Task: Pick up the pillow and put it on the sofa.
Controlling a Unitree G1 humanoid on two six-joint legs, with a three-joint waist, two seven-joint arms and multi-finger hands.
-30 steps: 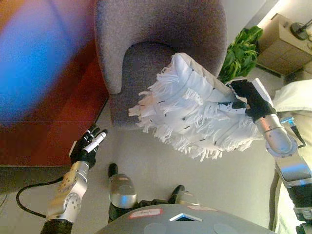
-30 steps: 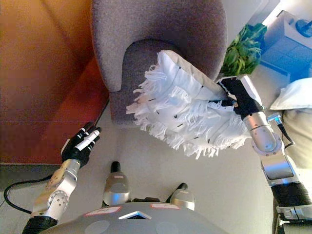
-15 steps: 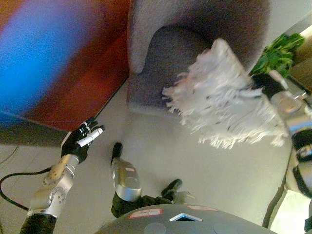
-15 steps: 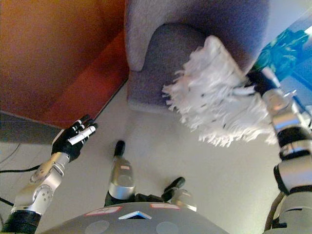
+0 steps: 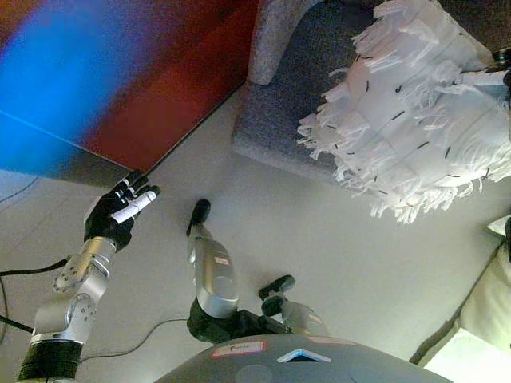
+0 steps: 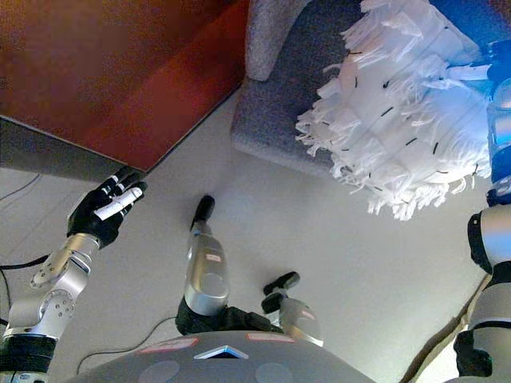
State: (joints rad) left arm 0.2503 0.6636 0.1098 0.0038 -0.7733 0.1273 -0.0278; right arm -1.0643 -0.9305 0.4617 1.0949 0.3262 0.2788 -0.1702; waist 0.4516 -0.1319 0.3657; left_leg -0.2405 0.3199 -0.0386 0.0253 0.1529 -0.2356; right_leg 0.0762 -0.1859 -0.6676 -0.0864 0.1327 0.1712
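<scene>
The pillow (image 5: 411, 112) hangs up at one o'clock, a white, shaggy, fringed thing with small dark stitches, held in the air with its far part over the front of the grey sofa (image 5: 279, 120) and its lower fringe over bare floor (image 5: 335, 239). It looks to be carried from its right side, but the right hand sits at the very edge of the view at two o'clock, barely a sliver showing, so I cannot tell how its fingers are set on the fabric.

Down at eight o'clock is the left hand (image 5: 118, 214), empty, fingers straight and spread open, well apart from the pillow and the sofa.

Now the risks, as I judge them. Let go here and the pillow could tip off the sofa's front edge onto the floor, since much of it overhangs. The loose fringe gives a poor hold too; a grasp on tassels alone could slip. It wants carrying further in over the cushion before any release.

The room: pale, smooth floor, a dark reddish-brown table top (image 6: 144, 72) across ten to twelve o'clock, and something cream and soft (image 5: 479, 335) at the five o'clock corner.
</scene>
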